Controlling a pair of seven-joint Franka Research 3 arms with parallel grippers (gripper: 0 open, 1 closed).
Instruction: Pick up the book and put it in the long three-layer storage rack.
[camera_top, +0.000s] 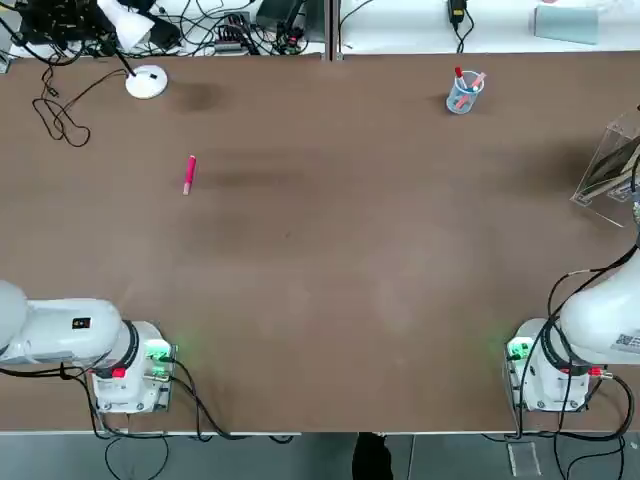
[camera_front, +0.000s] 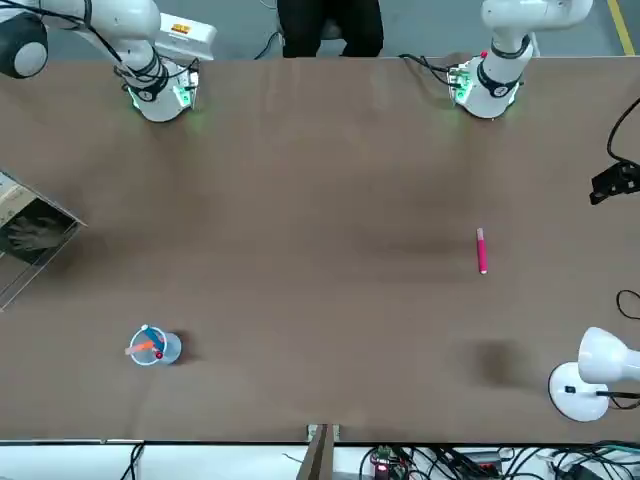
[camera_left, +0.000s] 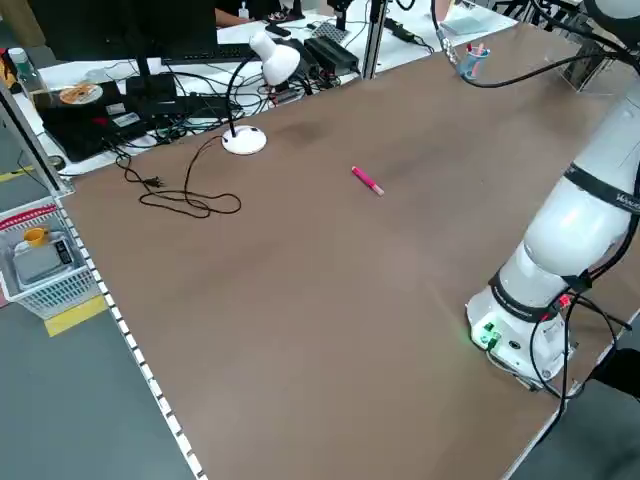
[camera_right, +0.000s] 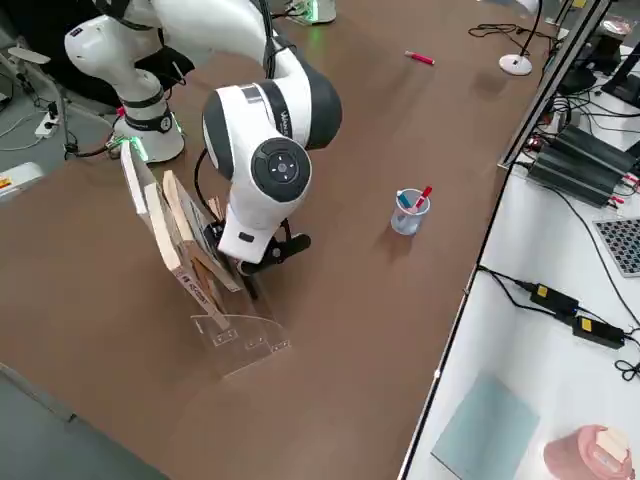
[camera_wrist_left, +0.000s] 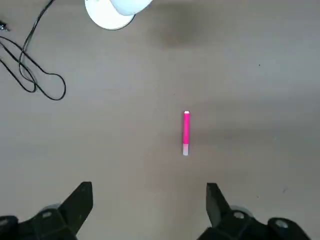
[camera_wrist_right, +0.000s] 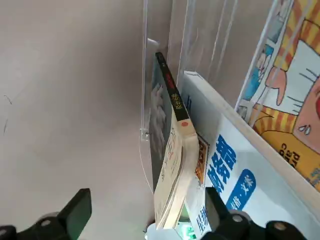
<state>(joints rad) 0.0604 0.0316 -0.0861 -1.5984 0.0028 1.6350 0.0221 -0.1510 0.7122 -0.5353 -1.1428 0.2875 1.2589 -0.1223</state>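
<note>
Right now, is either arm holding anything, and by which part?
Nothing is held. Both jaws stand open; the book already sits in the rack, free of the right gripper.

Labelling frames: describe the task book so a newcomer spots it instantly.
Find the clear acrylic rack at the table's edge beside the right arm, under its open right gripper. The book stands in its front slot, dark grey cover with a pale hand image, unlike the white-and-blue and cartoon-covered books behind it.

Both arms are cased in glossy white shells with dark joint bands, and green lights are seen on the round bases. Black cables are looped around each base, and a red marking is seen there. The left gripper and right gripper are fitted with black fingers.
</note>
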